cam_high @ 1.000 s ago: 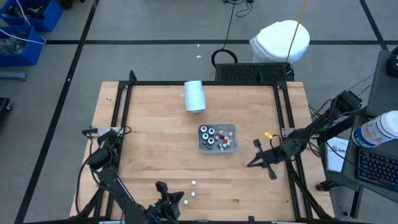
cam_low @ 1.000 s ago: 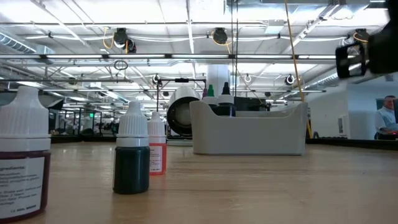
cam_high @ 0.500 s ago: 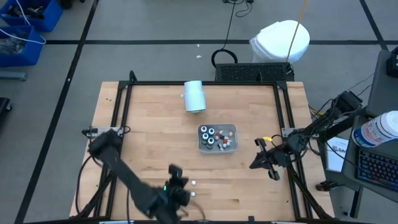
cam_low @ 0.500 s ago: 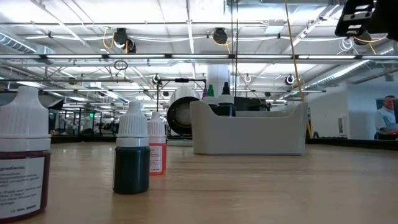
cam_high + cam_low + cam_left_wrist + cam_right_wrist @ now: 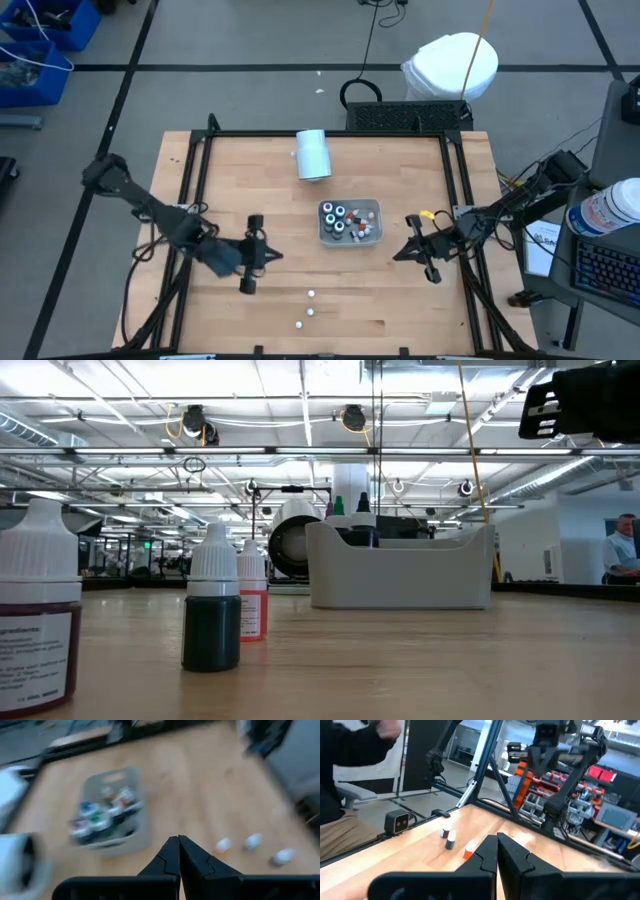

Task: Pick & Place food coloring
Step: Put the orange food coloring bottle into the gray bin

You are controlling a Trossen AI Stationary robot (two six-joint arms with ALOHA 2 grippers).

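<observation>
While nothing is gripped yet, three small bottles (image 5: 308, 310) loose on the wood near the front edge, standing apart from each other, caps up; seen close in the low view as a red-brown one (image 5: 38, 615), a dark green one (image 5: 212, 605) and a smaller orange-red one (image 5: 251, 603). Probably the ones left to move, since all others already sit in the tray. Left gripper (image 5: 251, 256) just behind them, left of centre, fingers (image 5: 176, 852) pressed together and empty, aimed across the table toward the tray; looks like an approach pose, not lined up over any bottle. Would need to spread fingers before dropping on a cap. Right gripper (image 5: 411, 250) at the right side, just beside the tray, fingers (image 5: 495, 851) likewise shut, holding nothing; likely waiting out of the way. Grey tray (image 5: 374, 222) mid-table, packed with a cluster of bottles (image 5: 340, 220), dark ones with ringed tops and paler small ones, the dark ones upright, several small ones tipped on their sides, so little spare room for more. White cylinder (image 5: 313, 154) lying on its side farther back near the rear rail, apart from everything, not part of the job. Risk, as a guess: light narrow bottles, easy to tip when nudged.
</observation>
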